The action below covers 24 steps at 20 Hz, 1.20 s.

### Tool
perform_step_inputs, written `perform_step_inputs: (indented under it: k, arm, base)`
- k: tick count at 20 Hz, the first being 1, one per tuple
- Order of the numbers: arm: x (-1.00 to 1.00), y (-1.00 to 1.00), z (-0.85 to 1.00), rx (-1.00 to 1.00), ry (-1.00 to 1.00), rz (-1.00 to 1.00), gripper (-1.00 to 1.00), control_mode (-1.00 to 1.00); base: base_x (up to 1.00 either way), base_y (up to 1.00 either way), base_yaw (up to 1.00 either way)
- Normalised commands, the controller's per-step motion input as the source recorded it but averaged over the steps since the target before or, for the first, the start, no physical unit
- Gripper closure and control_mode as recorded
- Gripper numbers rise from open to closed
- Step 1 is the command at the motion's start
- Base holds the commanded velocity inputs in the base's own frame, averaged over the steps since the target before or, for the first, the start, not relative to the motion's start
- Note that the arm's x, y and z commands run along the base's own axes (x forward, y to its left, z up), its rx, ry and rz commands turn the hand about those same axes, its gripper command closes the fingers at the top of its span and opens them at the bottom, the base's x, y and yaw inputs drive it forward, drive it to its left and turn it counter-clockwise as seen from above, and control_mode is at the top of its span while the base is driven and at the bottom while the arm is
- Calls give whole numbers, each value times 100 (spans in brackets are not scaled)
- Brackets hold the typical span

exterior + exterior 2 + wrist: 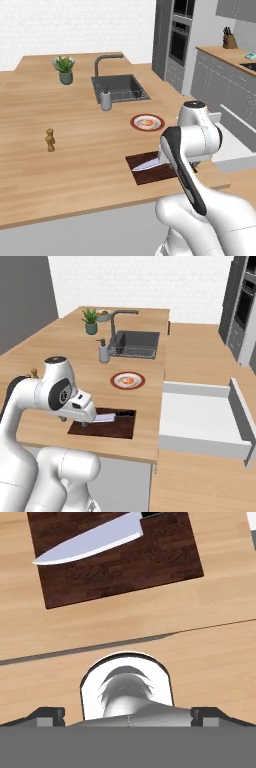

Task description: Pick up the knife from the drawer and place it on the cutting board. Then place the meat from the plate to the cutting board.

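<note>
The knife [146, 164] [107, 417] [95, 539] lies flat on the dark cutting board [152, 176] [112, 429] [125, 569], untouched, with its black handle toward the drawer side. My gripper [84, 421] [128, 714] hovers above the counter's near edge, short of the board, open, with nothing between its fingers. Beyond the board, the meat [147, 121] [128, 379] rests on the red-rimmed plate [135, 123] [116, 381]. The white drawer [200, 416] stands pulled out to the right of the counter, and its inside is bare.
A sink [120, 87] [135, 343] with a faucet [102, 62] and a soap dispenser [106, 99] [103, 351] is behind the plate. A potted plant [65, 69] [90, 321] stands further back. A wooden pepper mill [49, 140] is at the left.
</note>
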Motion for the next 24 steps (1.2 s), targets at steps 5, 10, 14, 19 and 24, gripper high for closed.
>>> perform_step_inputs:
  k: [5,10,14,19,24]
  arm:
    - [0,0,0,0,0,0,-100,100]
    - [0,0,0,0,0,0,-100,100]
    - [0,0,0,0,0,0,-100,100]
    - [0,0,0,0,0,0,-100,100]
    - [0,0,0,0,0,0,-100,100]
  base:
    - [-16,-100,0]
    - [-12,-98,6]
    - [2,-96,40]
    - [7,-82,52]
    - [15,-26,66]
